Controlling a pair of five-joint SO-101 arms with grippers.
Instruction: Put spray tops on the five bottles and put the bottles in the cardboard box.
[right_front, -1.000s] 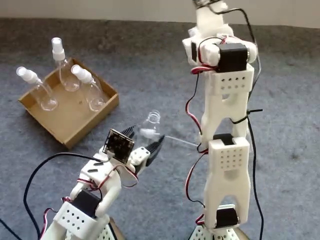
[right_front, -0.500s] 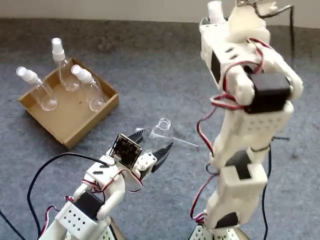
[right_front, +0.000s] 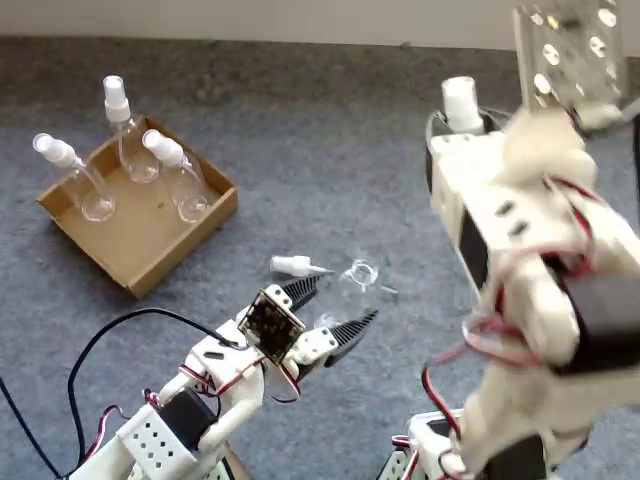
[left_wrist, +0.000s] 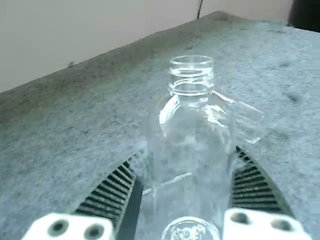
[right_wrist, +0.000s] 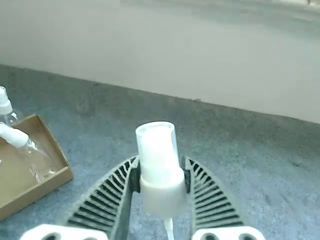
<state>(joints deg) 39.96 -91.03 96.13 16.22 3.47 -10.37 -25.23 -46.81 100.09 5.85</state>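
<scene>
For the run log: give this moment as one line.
left gripper: holds uncapped bottle | right gripper: holds spray top | box: three capped bottles | carpet: loose top

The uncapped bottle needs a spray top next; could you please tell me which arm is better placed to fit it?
Right, probably: the right pincer grips a spray top, while the left pincer holds the uncapped bottle, neck free.
</scene>
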